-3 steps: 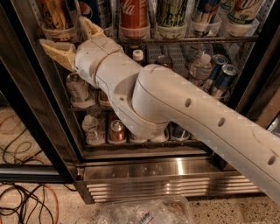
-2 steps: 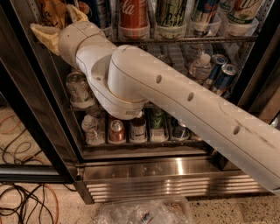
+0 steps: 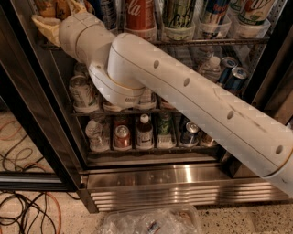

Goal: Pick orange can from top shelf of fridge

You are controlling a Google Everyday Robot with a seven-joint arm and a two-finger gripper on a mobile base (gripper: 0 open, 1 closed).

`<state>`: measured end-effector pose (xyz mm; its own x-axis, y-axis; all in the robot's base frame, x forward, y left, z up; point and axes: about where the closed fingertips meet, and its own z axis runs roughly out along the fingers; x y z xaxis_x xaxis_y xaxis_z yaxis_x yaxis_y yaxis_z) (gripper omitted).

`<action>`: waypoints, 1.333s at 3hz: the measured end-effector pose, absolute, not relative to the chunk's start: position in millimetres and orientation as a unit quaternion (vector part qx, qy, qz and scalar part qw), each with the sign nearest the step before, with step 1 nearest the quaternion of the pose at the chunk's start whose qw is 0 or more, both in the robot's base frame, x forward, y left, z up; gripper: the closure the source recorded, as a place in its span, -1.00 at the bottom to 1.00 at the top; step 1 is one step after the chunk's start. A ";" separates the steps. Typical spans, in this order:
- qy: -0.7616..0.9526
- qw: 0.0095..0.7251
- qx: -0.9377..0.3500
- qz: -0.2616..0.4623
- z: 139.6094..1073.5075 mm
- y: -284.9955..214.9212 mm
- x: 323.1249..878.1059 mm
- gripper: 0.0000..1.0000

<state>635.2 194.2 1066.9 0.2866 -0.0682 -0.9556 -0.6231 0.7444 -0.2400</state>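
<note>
At the left end of the top shelf (image 3: 206,41), your gripper (image 3: 58,16) is spread wide around the upright orange can (image 3: 54,6), which stands just beyond it, deeper in the fridge (image 3: 160,178).

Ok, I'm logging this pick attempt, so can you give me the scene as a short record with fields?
claw: upper left of the fridge, level with the top shelf
orange can: far left of the top shelf, at the claw, partly hidden by it
grasp: cannot tell
Coca-Cola can: same shelf, further right
arm: crosses in front of the lower racks
</note>
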 end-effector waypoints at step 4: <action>0.567 0.742 -0.305 0.187 1067.0 194.3 635.1 1.00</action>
<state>635.1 194.3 1067.0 0.2868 -0.0682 -0.9556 -0.6232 0.7443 -0.2402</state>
